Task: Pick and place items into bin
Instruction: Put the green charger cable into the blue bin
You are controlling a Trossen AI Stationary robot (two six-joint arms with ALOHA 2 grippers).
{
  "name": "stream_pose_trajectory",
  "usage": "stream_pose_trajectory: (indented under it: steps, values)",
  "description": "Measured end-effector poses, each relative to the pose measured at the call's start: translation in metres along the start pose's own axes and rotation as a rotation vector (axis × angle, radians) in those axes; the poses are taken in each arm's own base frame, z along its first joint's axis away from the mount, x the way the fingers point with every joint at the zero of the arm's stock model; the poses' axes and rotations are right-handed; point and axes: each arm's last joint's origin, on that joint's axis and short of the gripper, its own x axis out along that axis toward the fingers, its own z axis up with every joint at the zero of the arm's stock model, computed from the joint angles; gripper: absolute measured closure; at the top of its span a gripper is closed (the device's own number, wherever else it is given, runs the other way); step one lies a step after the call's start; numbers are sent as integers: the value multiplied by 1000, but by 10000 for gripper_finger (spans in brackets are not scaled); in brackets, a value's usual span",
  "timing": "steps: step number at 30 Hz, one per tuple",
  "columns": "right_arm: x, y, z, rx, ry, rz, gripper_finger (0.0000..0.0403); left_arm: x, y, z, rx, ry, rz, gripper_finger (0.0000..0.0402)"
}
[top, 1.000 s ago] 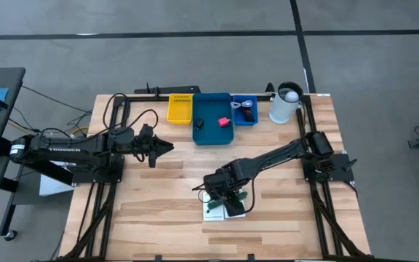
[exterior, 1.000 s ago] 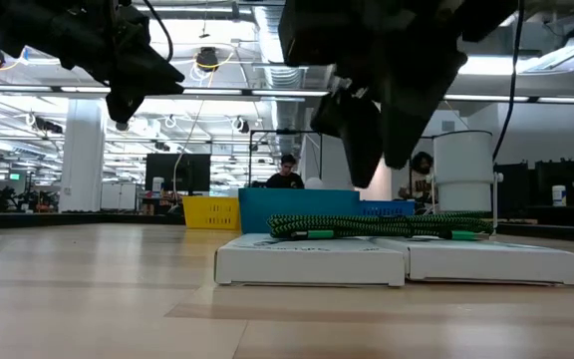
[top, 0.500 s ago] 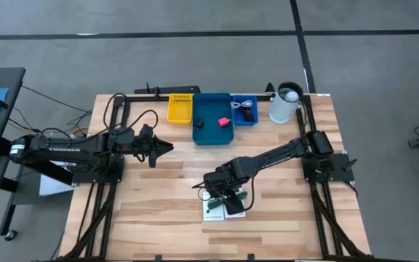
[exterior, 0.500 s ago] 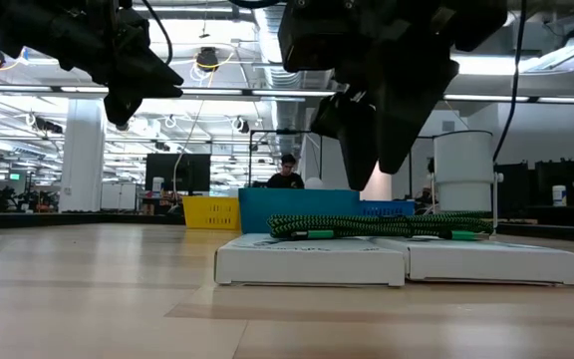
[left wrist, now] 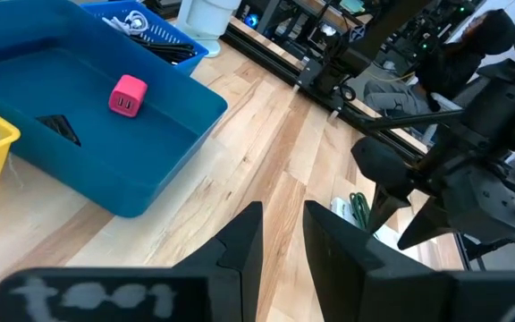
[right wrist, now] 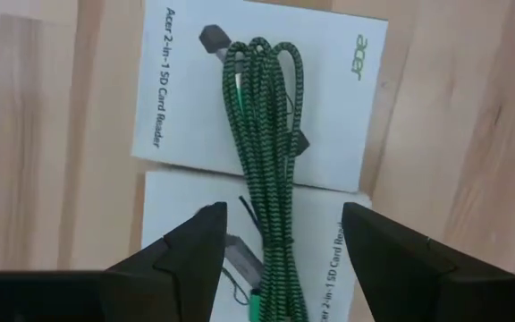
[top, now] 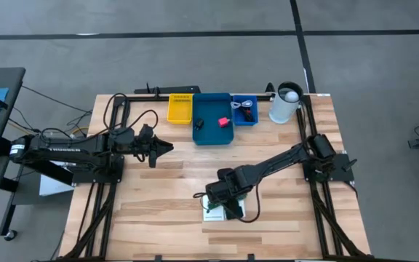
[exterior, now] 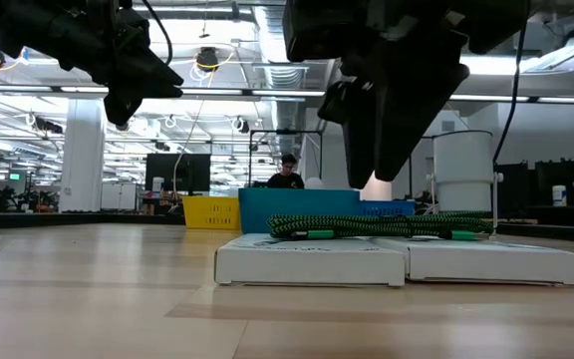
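Cable [right wrist: 266,134], green and black braided, one bundle, coiled long and lying across two white boxes [right wrist: 257,85] set edge to edge near the front middle of the table [top: 158,218]; each box printed "Acer 2-in-1 SD Card Reader". Seen in the low view as a green loop [exterior: 367,225] draped over both box tops [exterior: 312,261].

Directly above the cable, right gripper [right wrist: 280,246], fingers spread wide, one to each side of the bundle, touching nothing. Same gripper in the high view [top: 224,195], covering most of the boxes; in the low view hanging dark above the cable [exterior: 392,120], clear of it.

Farther back, three trays in a row at the table's far edge: one yellow basket [top: 180,108], one large blue bin [top: 213,134], one small blue tray [top: 245,110]. Inside the large bin, one pink-red block [left wrist: 128,95] and one small black piece [left wrist: 61,127], well apart from each other. Inside the small tray, a tangle of dark and white bits, too small to count. Beside that tray, one white cylindrical container [top: 285,102].

Left gripper [top: 164,148] held over the left-middle of the table, short of the bin, fingers [left wrist: 244,246] parted with a narrow gap and empty.

In the room behind, one person [exterior: 287,172] visible beyond the bin.
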Motion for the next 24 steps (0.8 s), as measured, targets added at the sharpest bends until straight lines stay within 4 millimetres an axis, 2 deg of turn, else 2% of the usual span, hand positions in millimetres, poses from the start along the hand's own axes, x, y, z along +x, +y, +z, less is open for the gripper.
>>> stream_pose_trajectory:
  steps: [7,13,24]
  values:
    - [0,12,4,-4,-61,-9,187,0,0,0,0,0,0,331]
    - [3,12,5,12,-79,-14,187,0,0,0,0,0,0,331]
    - [24,8,-13,56,-24,-21,187,0,0,0,0,1,0,331]
